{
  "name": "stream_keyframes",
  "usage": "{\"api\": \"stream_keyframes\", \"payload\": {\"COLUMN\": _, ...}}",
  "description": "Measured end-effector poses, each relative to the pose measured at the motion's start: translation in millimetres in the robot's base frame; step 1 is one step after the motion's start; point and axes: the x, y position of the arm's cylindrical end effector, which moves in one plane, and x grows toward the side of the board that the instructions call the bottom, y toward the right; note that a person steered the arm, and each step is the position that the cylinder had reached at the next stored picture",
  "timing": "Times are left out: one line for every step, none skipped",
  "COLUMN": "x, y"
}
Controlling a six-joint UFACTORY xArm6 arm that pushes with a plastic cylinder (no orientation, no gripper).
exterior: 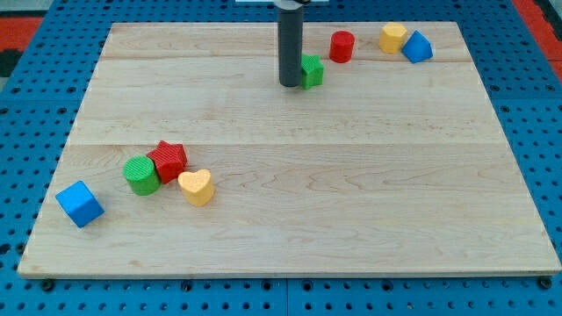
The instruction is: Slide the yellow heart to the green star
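Eight blocks lie on the wooden surface (290, 202), in two clusters, and I take them from the view's left.

Lowest and furthest left sits a blue cube (80, 204), alone near the bottom-left corner. Up and to its right comes a green cylinder (141, 175), touching a red star (168, 160) that stands just above and to the right of it. The yellow heart (197, 186) lies against the lower right of the red star and just beside the green cylinder. That makes four blocks in the left group.

The tool is a plain dark rod with nothing to open or close, so it grips nothing. My tip (290, 84) rests on the surface in the upper middle, directly against the left side of the green star (312, 71), which the rod partly hides. The heart and the green star are well apart, the heart low on the left and the star high near the centre.

Further right is a red cylinder (342, 46), near the green star but not touching it. Then a yellow block (392, 37), its shape hard to make out, touches a blue block (417, 46) with a sloped top at the top right.

By colour: two blue, two green, two red, two yellow.
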Motion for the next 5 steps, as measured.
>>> {"api": "stream_keyframes", "payload": {"x": -2.9, "y": 35.5}}
{"api": "stream_keyframes", "payload": {"x": -2.0, "y": 90.1}}
{"api": "stream_keyframes", "payload": {"x": 52.2, "y": 101.2}}
{"api": "stream_keyframes", "payload": {"x": 146.0, "y": 58.1}}
{"api": "stream_keyframes", "payload": {"x": 226.9, "y": -10.4}}
